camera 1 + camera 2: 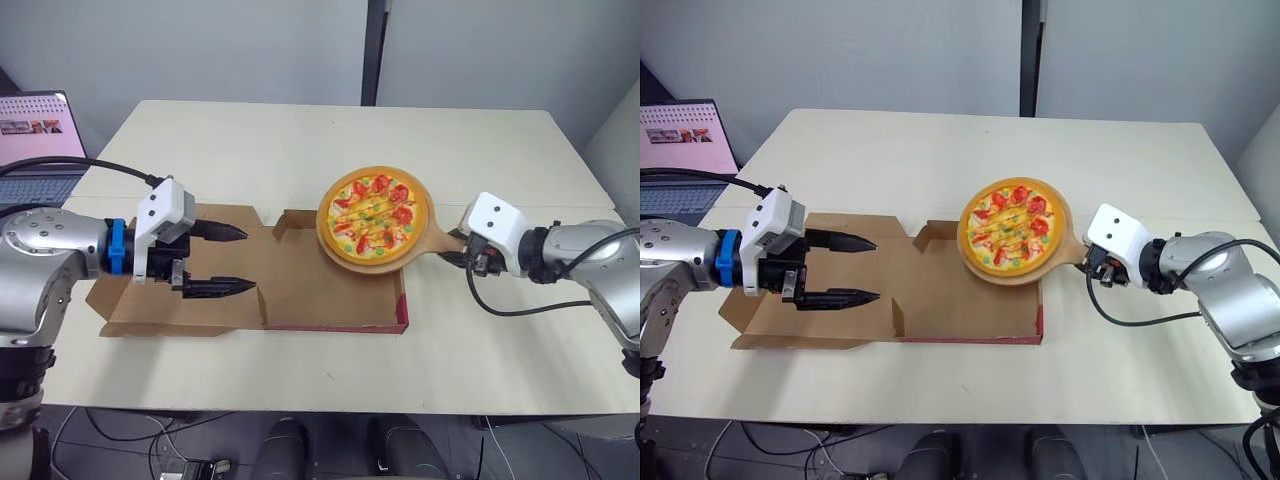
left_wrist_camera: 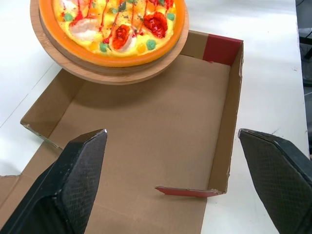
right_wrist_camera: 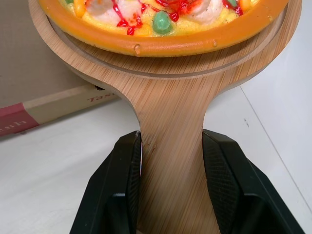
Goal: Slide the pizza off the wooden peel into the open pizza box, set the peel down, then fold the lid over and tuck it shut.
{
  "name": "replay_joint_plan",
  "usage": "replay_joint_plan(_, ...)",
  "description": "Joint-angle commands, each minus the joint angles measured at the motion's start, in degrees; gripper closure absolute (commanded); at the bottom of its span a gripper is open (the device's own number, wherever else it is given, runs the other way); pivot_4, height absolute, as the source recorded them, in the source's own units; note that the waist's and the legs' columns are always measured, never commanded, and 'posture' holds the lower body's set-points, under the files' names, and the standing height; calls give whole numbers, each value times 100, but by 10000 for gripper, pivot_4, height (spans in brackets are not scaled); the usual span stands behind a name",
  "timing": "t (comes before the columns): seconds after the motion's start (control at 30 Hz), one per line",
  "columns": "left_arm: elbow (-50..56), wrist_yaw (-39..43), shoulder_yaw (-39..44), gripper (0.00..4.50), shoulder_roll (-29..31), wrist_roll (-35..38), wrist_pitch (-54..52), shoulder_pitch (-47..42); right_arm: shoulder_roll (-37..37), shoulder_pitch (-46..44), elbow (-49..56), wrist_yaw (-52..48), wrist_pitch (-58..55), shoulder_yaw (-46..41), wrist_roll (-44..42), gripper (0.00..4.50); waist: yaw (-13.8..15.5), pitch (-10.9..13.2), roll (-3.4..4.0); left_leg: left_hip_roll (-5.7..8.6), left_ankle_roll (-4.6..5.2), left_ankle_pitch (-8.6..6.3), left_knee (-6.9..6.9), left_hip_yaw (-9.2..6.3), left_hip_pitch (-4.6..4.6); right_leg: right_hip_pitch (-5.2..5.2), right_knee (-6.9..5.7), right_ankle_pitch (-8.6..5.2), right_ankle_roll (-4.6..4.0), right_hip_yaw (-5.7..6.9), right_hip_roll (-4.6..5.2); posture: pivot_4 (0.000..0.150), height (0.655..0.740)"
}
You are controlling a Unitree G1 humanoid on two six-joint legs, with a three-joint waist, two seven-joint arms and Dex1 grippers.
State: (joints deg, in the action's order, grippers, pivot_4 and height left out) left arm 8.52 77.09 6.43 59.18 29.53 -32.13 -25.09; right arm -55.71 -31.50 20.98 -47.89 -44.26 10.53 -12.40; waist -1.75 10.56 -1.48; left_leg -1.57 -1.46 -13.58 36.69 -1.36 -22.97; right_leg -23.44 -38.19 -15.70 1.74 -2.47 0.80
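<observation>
Pale tabletop [image 1: 300, 150] under a grey wall, with a laptop [image 1: 40, 140] at its far left corner. The pizza [image 1: 373, 220] is round, with an orange crust, yellow cheese, red and green toppings and thin red sauce lines. It sits centred on the round head of the wooden peel [image 3: 165, 92].

The head overlaps the far right corner of the open box [image 1: 320, 290]; whether it touches the rim cannot be told. The box is a shallow brown cardboard tray with low walls (red on the outer faces), and its floor is bare. The lid [image 1: 215, 310] lies flat, open toward the robot's left. Bare table lies along the far, near and right sides of the box.

The peel's long axis runs across the table, head toward the box and handle pointing to the robot's right. The right gripper [image 3: 170, 141] has both fingers clamped on the sides of that handle. The left gripper [image 1: 250, 260] hovers over the lid beside the box, fingers spread wide, gripping nothing, tips pointing toward the box.
</observation>
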Motion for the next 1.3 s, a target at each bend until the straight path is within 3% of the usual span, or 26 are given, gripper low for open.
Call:
replay_joint_plan(0.03,137,12,63,0,-7,142,18,-73,-7,-339,35,-4,272,-221,144,29347,0,0,0,-1,0,0,2,0,-1,0,-1,0,0,0,0,1500,7400)
replay_joint_plan(1.3,156,-69,-93,0,-79,64,113,-51,366,-598,-481,-38,1167,-116,1216,29347,-9,0,0,2,0,0,30,0,4,-10,-58,-1,-3,-4,-1,1500,7400)
